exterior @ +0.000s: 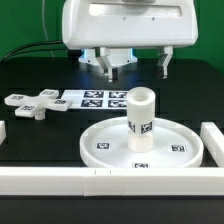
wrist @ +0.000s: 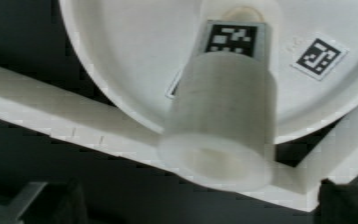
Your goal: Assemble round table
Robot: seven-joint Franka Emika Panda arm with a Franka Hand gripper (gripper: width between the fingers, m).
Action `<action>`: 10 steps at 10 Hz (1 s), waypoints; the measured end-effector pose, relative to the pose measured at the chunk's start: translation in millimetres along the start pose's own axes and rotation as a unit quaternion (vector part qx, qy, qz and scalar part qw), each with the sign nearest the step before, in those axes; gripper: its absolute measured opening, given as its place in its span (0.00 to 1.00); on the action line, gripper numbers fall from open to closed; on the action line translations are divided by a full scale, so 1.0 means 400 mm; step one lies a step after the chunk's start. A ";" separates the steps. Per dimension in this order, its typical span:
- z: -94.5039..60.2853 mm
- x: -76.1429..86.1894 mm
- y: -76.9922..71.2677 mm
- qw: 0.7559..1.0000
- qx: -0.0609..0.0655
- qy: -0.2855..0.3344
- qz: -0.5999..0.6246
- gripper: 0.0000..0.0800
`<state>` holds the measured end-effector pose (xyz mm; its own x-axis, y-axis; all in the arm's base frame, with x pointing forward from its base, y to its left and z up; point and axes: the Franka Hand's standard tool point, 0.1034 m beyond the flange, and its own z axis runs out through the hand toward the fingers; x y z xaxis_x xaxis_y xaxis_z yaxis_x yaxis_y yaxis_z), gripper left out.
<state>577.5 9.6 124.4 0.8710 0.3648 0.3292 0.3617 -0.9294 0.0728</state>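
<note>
Hovers with the gripper (exterior: 136,66) spread wide, pinching nothing. Beneath it: the post (exterior: 141,118), upright on the middle of the disc (exterior: 115,135), seemingly seated there for joining. Well off to one side, beside the marker board (exterior: 100,98): the cross piece (exterior: 33,104), untouched. No brand or words legible, only black-and-white square tags.

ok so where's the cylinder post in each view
Exterior view: the cylinder post stands upright in the middle of the round disc, just right of the picture's centre.
Wrist view: the cylinder post fills the middle of the picture, seen lengthwise, its plain end nearest the camera.
Shared landmark: the round disc that the post stands on, showing around it in both views.
</note>
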 end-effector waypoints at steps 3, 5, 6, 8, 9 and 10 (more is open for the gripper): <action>0.027 0.012 -0.016 0.993 0.061 -0.100 -0.003 0.81; 0.022 0.014 -0.041 0.986 0.072 -0.150 0.002 0.81; 0.023 0.013 -0.050 0.981 0.082 -0.174 0.004 0.81; 0.029 0.009 -0.051 0.966 0.094 -0.240 -0.011 0.81; 0.036 0.013 -0.050 0.958 0.104 -0.266 -0.011 0.81; 0.040 0.016 -0.055 0.948 0.112 -0.298 -0.013 0.81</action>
<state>580.5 33.2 110.0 0.8696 0.4165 -0.2652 0.3893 -0.9087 -0.1508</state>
